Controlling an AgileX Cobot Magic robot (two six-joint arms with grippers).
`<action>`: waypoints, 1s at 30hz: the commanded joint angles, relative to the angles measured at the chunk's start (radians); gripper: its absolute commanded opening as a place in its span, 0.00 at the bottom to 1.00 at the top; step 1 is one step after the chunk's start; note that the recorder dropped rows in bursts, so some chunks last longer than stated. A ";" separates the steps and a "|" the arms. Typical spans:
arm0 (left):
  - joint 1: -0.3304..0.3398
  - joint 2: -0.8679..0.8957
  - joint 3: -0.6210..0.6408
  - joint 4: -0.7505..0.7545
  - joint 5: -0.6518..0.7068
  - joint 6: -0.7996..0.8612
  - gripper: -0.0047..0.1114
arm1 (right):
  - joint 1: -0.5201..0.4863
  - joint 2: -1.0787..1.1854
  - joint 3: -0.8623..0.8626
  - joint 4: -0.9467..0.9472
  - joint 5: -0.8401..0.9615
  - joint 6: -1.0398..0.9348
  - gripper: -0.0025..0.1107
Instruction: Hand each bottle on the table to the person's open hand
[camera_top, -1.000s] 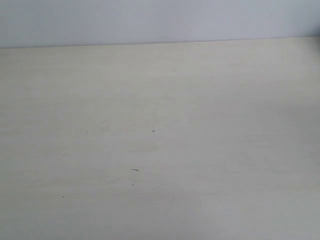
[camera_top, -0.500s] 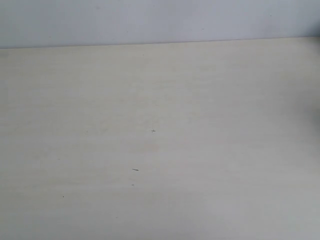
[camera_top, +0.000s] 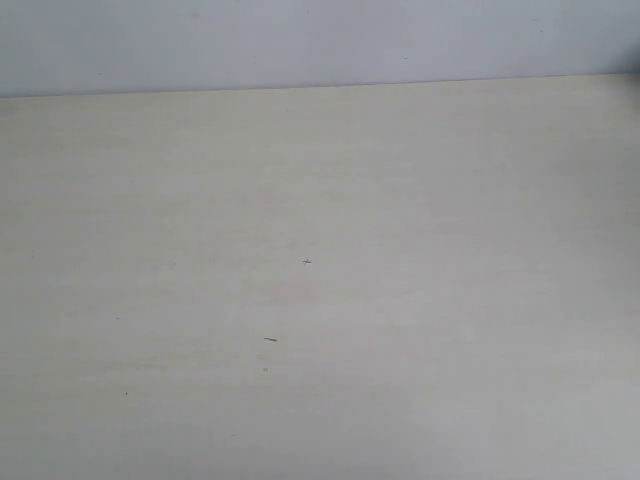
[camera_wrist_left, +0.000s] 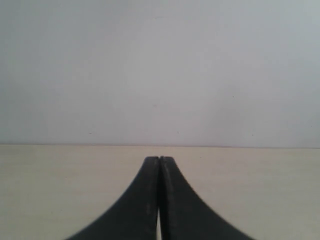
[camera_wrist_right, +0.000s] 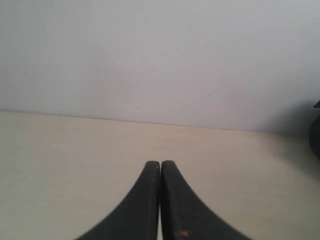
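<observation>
The pale beige table (camera_top: 320, 300) fills the exterior view and carries only a few tiny dark specks. No bottle shows in any view, and the person's open hand is out of view too. Neither gripper appears in the exterior view. In the left wrist view my left gripper (camera_wrist_left: 159, 159) is shut, its black fingers pressed together with nothing between them, above the table (camera_wrist_left: 60, 190). My right gripper (camera_wrist_right: 160, 163) is likewise shut and empty over the table (camera_wrist_right: 60, 170) in the right wrist view.
A plain grey-white wall (camera_top: 320, 40) rises behind the table's far edge. A dark object (camera_wrist_right: 315, 137) and its shadow sit at the edge of the right wrist view; what it is cannot be told.
A faint dark shadow that showed at the right edge of the exterior view half a second ago is gone. Nothing else differs.
</observation>
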 joint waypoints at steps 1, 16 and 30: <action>0.002 -0.006 0.002 -0.004 -0.002 0.002 0.04 | -0.005 -0.006 0.005 -0.001 0.003 -0.004 0.03; 0.002 -0.006 0.002 -0.004 -0.002 0.002 0.04 | -0.005 -0.006 0.005 -0.001 0.003 -0.004 0.03; 0.002 -0.006 0.002 -0.004 -0.002 0.002 0.04 | -0.005 -0.006 0.005 -0.001 0.003 -0.004 0.03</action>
